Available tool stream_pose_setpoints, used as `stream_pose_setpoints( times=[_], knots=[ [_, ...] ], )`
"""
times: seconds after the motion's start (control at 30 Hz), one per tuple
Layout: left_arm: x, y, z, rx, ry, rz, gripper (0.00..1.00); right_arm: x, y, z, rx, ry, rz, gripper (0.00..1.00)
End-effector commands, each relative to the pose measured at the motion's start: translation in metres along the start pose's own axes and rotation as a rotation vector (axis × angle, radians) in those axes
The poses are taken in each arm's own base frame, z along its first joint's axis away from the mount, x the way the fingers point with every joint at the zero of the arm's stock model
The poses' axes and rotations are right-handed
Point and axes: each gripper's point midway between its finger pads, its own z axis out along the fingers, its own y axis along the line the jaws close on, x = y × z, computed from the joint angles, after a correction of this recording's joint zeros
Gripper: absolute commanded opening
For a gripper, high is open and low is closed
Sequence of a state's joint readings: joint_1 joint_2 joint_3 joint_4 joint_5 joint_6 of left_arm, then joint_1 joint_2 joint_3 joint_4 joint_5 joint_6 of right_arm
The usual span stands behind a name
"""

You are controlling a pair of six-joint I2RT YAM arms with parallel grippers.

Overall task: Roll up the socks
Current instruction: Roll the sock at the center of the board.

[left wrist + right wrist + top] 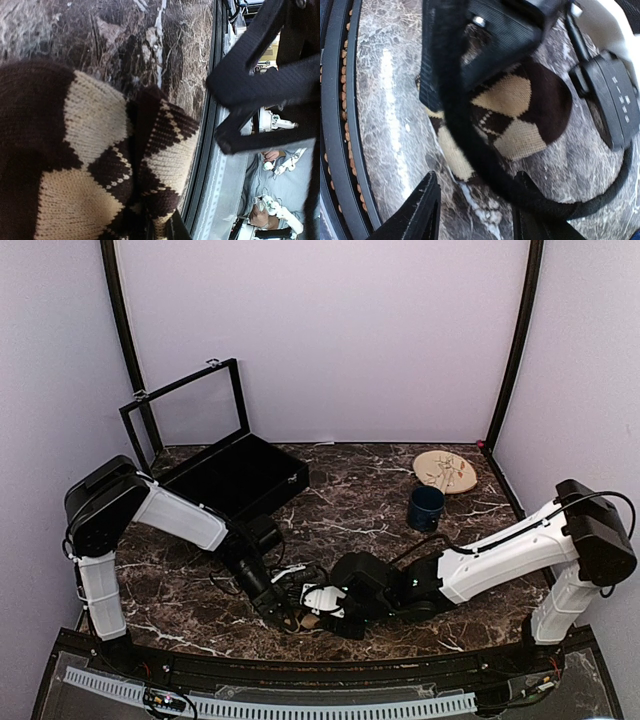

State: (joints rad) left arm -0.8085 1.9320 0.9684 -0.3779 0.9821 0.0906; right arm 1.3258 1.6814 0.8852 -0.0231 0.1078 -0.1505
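The socks lie at the counter's near edge. The left end effector looks clamped on them, likely anchoring the bundle, while the right end effector hovers alongside, fingers apart, ready to roll

The socks are a knitted argyle pair, with cream diamonds set against dark brown ones and thin stitched lines crossing them. They lie bunched into one rounded lump on the marble tabletop, at about six o'clock in the overhead view, close to the near edge. In the right wrist view a solid brown end bulges toward three o'clock, and a cream-and-brown fold sticks out toward seven o'clock.
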Motion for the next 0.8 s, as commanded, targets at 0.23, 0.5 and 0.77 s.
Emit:
stream_pose_setpoints(
  times=[0.23, 0.5, 0.77],
  knots=[
    [0.011, -0.001, 0.002, 0.037, 0.039, -0.029, 0.04, -0.015, 0.007, 0.018, -0.014, -0.013, -0.081, 0.46],
    [0.012, 0.0, 0.003, 0.056, 0.043, -0.035, 0.04, -0.012, 0.01, 0.024, -0.03, -0.001, -0.108, 0.43],
    [0.013, 0.001, 0.003, 0.062, 0.048, -0.041, 0.04, -0.01, 0.016, 0.031, -0.057, 0.005, -0.133, 0.36]
  ],
)
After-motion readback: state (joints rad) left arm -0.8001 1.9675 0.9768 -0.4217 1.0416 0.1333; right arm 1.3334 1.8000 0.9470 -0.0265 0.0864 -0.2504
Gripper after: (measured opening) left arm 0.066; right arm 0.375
